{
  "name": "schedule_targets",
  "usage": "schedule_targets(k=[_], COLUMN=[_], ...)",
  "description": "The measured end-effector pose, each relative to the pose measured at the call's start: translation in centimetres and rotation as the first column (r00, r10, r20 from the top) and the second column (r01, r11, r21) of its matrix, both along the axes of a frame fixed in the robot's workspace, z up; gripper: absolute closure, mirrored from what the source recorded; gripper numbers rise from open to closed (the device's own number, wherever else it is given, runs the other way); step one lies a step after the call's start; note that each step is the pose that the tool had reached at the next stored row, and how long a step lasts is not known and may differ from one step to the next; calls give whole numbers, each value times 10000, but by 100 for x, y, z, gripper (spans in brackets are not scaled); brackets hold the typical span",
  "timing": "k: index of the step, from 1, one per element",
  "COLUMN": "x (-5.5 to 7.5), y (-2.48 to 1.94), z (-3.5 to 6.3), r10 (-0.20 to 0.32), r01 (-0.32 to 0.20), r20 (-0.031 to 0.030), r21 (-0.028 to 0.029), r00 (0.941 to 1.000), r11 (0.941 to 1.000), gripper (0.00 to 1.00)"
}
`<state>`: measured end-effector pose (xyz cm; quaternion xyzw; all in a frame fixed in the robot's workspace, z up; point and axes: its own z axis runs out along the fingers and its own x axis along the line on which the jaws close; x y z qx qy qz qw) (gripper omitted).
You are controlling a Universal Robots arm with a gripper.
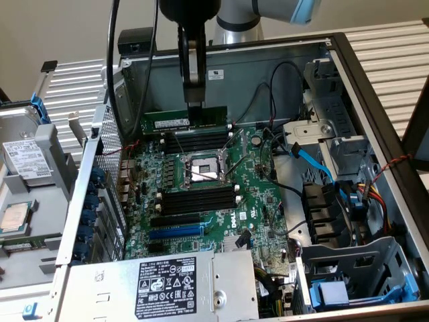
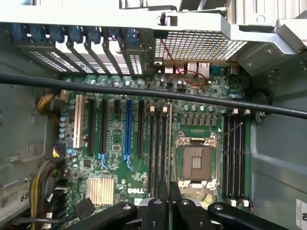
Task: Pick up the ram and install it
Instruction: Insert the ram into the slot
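**Memory stick poised over the board.** The gripper (image 1: 196, 109) is clamped on the ram (image 1: 167, 122). Its 2 black fingers pinch the stick's upper edge, a little toward the exterior view's right of its middle. The long green board therefore hangs level and on edge, which we judge to be the posture a memory slot demands.

We see the ram held in the air inside the open computer case (image 1: 375, 100), over the motherboard (image 1: 261, 201) and toward the case's far wall, seated in nothing. In the exterior view it shows just above the far bank of memory slots (image 1: 198, 141) and runs parallel with them. Because it is lifted, we cannot tell which slot it is truly over.

Nearer lie the bare processor socket (image 1: 201, 169) and the near bank of memory slots (image 1: 198, 199). Both banks look empty.

In the wrist view the gripper (image 2: 169, 203) looks down on the same board. A black cable (image 2: 144, 91) is slung across in front, and the blue expansion slot (image 2: 128, 129) lies well apart from the socket. We judge the pickup done and the seating not yet done.
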<state>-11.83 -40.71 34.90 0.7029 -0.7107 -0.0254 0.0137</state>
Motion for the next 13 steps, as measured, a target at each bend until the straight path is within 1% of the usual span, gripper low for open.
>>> schedule_targets(k=[5, 11, 13], x=[2, 42, 54], y=[-21, -67, -79], z=[-80, -135, -159], r10=[0, -1, 0], r01=[0, 1, 0], r20=[1, -11, -12], r21=[-23, -89, -101], r00=[10000, 10000, 10000], r11=[10000, 10000, 9999], gripper=[87, 87, 87])
